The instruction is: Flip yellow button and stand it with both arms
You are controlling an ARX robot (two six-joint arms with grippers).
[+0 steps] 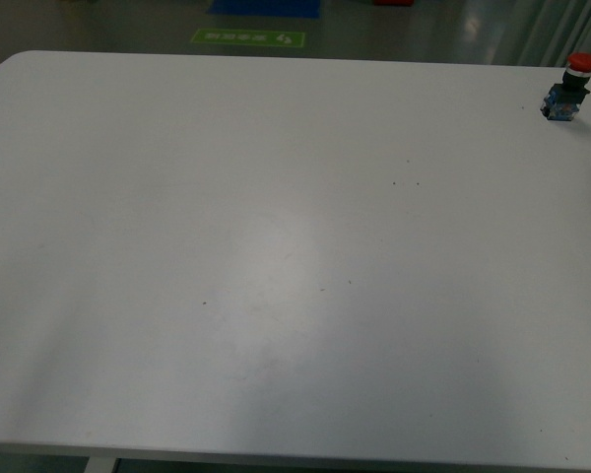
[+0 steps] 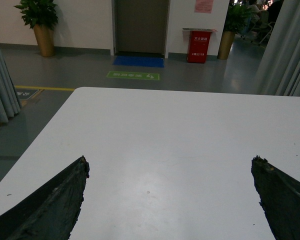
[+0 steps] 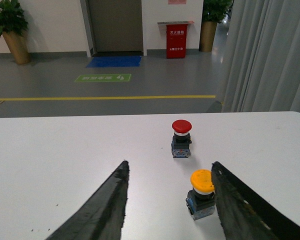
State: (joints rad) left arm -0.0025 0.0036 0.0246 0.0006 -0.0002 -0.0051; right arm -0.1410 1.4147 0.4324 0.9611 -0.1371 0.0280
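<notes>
between the released right claw [image 3: 167, 200] stands the yellow button [image 3: 201, 194], seemingly near the table [image 1: 276, 296] edge; left claw [image 2: 170, 200] released.

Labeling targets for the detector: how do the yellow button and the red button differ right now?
Cap colour: the yellow button has a yellow-orange cap; the red button has a red one.
Place: in the right wrist view the yellow button sits between the right end effector's open fingers, close to one of them; the red button stands beyond them.
Front view: the red button shows near the table's far right corner; the yellow button cannot be made out.
Shared: both stand cap up on blue contact blocks.
</notes>
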